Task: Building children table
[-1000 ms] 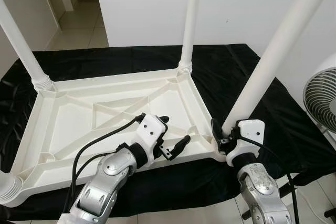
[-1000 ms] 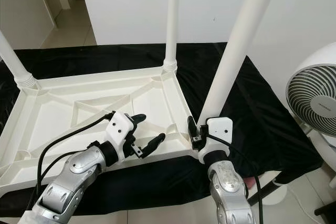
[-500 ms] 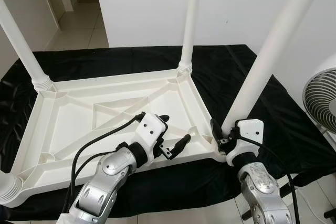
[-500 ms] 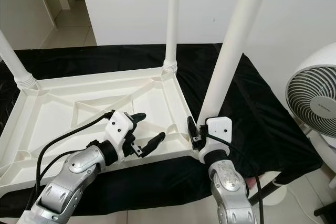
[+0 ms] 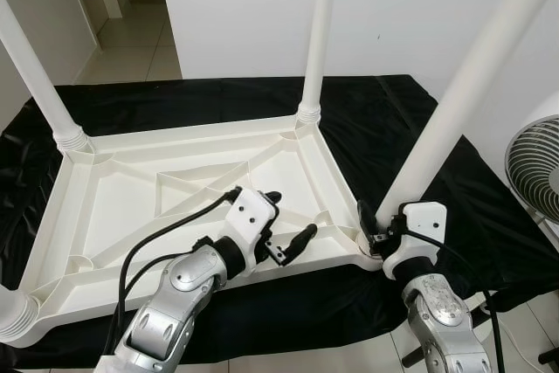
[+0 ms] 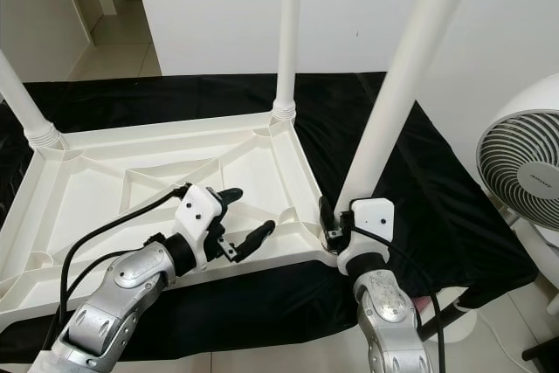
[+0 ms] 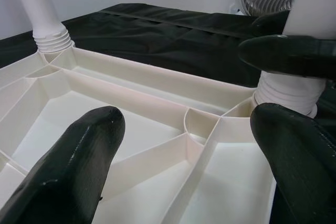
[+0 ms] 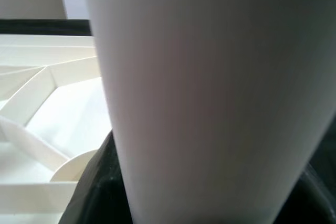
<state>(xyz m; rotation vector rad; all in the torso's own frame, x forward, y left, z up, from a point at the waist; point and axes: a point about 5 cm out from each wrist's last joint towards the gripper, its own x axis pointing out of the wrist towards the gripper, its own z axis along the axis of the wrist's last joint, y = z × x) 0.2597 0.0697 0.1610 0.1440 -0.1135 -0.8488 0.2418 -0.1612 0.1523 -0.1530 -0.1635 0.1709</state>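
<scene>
A black cloth-covered surface stands before a white wall. In the eye views, the upturned white plastic children's table top lies on it, three legs fitted. The right gripper is clamped round the near-right white leg at its socket; that leg leans and could jam or pop out. Small lettering on the white fan cannot be read. In the left wrist view, the left gripper is spread wide above the ribs. In the right wrist view, the leg is seen close.
</scene>
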